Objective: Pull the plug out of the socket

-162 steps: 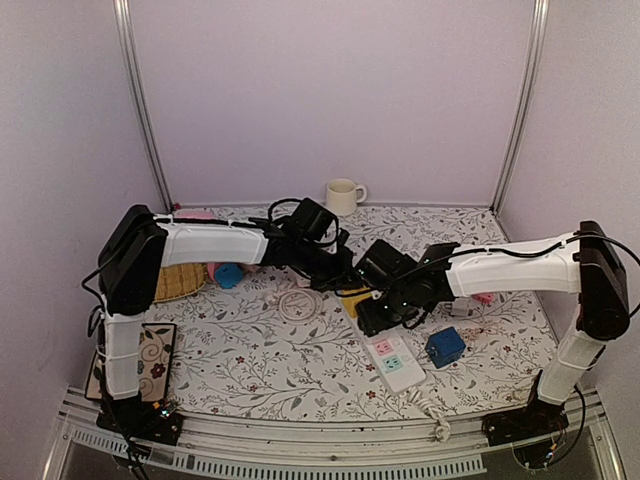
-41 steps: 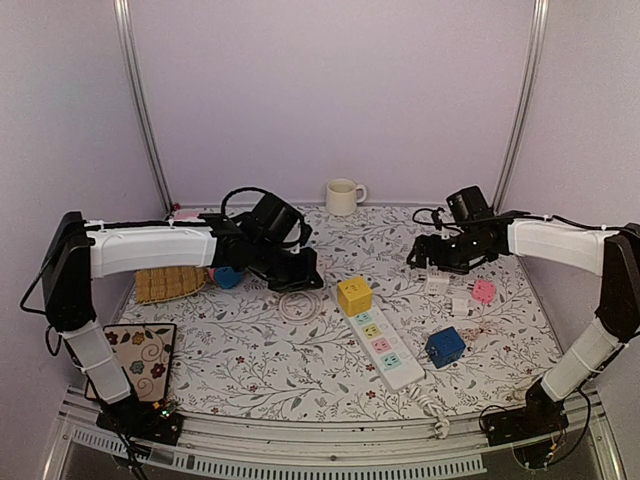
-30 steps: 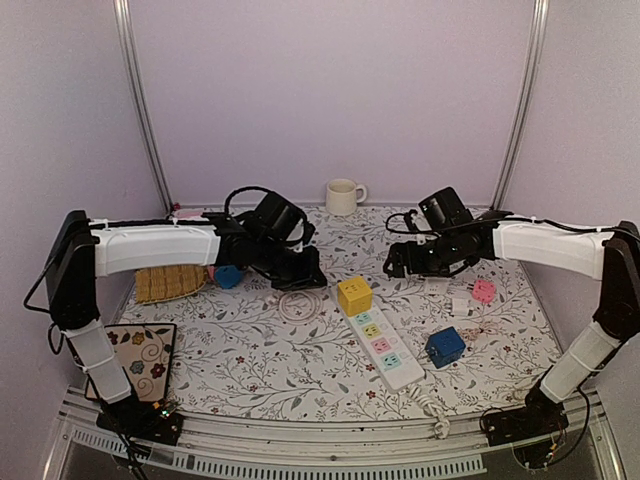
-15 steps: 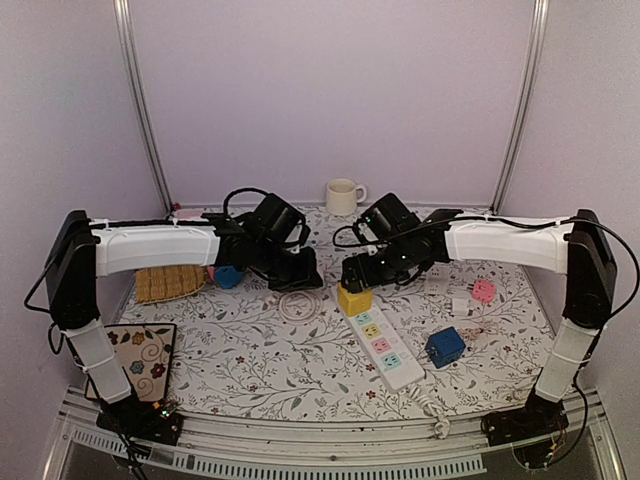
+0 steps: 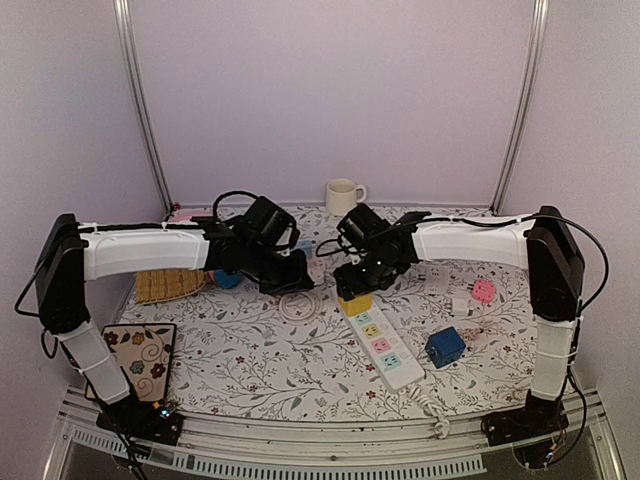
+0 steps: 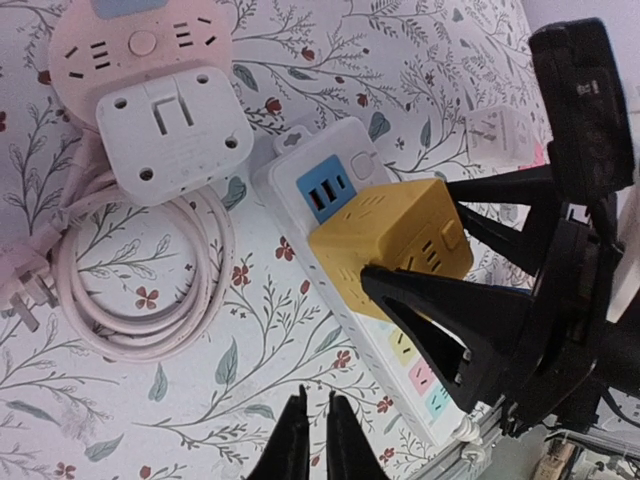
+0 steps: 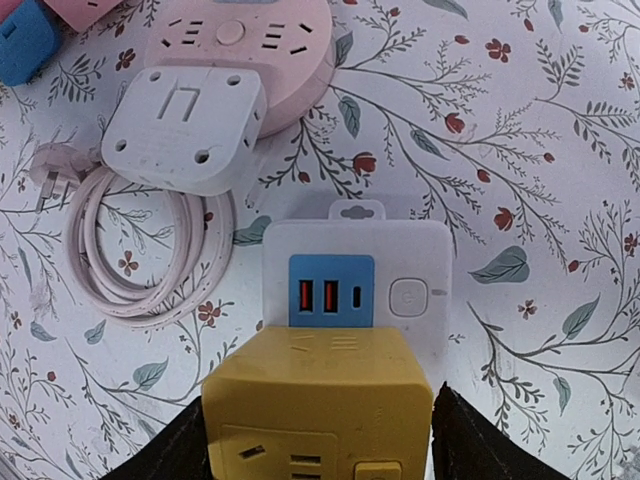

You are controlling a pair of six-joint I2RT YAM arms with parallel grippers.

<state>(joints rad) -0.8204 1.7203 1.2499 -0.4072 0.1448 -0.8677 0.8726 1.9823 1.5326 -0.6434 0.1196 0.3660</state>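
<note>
A yellow cube plug (image 5: 355,304) sits plugged into the far end of a white power strip (image 5: 388,350). My right gripper (image 5: 356,284) is open and straddles the cube, one finger on each side; in the right wrist view the cube (image 7: 320,385) fills the space between the fingers (image 7: 165,450), above the strip (image 7: 420,250). My left gripper (image 5: 296,283) is shut and empty, just left of the strip. In the left wrist view it (image 6: 315,405) hovers over bare table beside the cube (image 6: 395,230) and the strip (image 6: 290,175).
A pink round socket (image 6: 140,40) with a white adapter (image 6: 175,130) and a coiled cord (image 6: 150,300) lies left of the strip. A blue cube (image 5: 444,346), a pink plug (image 5: 483,291), a mug (image 5: 344,195) and a woven mat (image 5: 165,284) stand around.
My right arm has swept left from the right rear of the table and lowered its open fingers around the yellow cube. My left gripper has moved left, away from the cube, to near the cord.
</note>
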